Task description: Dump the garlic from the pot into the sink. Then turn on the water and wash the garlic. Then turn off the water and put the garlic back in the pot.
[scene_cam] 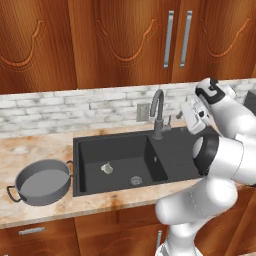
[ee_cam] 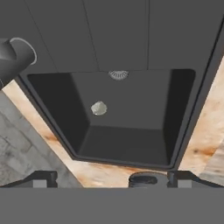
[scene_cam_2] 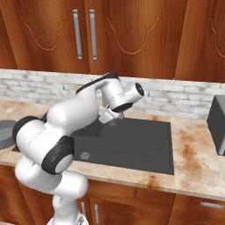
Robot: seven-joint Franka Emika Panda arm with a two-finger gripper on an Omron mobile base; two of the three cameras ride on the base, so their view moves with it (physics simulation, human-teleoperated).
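Observation:
The garlic [scene_cam: 106, 168] lies on the floor of the dark sink [scene_cam: 90, 150], left of the round drain [scene_cam: 136, 180]. In the hand view the garlic [ee_cam: 99, 108] sits mid-basin below the drain [ee_cam: 118, 75]. The grey pot [scene_cam: 42, 182] stands empty on the counter left of the sink, and its rim [ee_cam: 143, 179] peeks in at the bottom of the hand view. My gripper [scene_cam: 187, 118] hangs open and empty above the sink's right panel, just right of the faucet [scene_cam: 157, 112]. Its fingertips [ee_cam: 43, 179] stand wide apart. No water runs from the spout [ee_cam: 15, 54].
A brick backsplash and wooden cabinets rise behind the counter. A wall outlet [scene_cam: 143, 112] sits left of the faucet. A dark grey appliance [scene_cam_2: 217, 125] stands on the counter right of the sink. The flat draining panel [scene_cam_2: 140, 140] lies under my arm.

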